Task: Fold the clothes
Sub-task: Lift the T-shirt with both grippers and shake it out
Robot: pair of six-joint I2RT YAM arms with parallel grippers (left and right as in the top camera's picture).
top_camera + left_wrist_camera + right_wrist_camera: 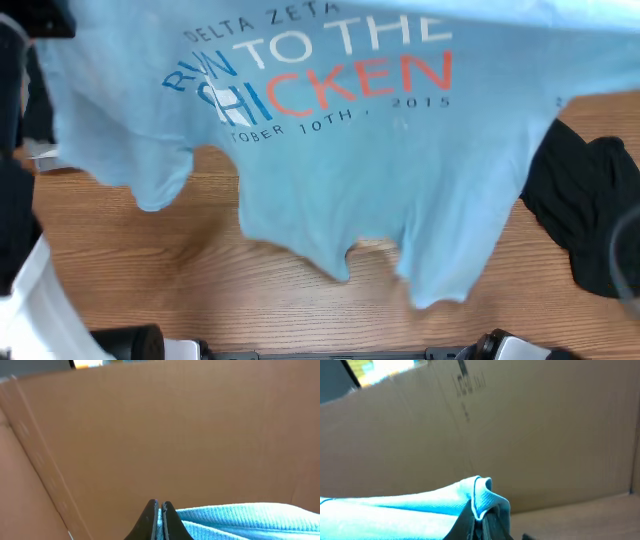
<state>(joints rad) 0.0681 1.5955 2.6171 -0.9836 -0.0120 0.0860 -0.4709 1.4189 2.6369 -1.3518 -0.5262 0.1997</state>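
T-shirt (400, 180): "DELTA ZETA", "RUN TO THE", "HICKEN", "TOBER 10TH, 2015" (starts hidden).

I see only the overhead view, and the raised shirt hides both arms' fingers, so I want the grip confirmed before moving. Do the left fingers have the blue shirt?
Observer: Yes. The left wrist view shows the left fingers shut on an edge of the light blue T-shirt.
Operator: And the right side?
Observer: The right fingers are shut on a bunched fold of its hem, which pokes up above the tips.
Operator: What is beyond the shirt?
Observer: Both wrist views face a brown cardboard surface.
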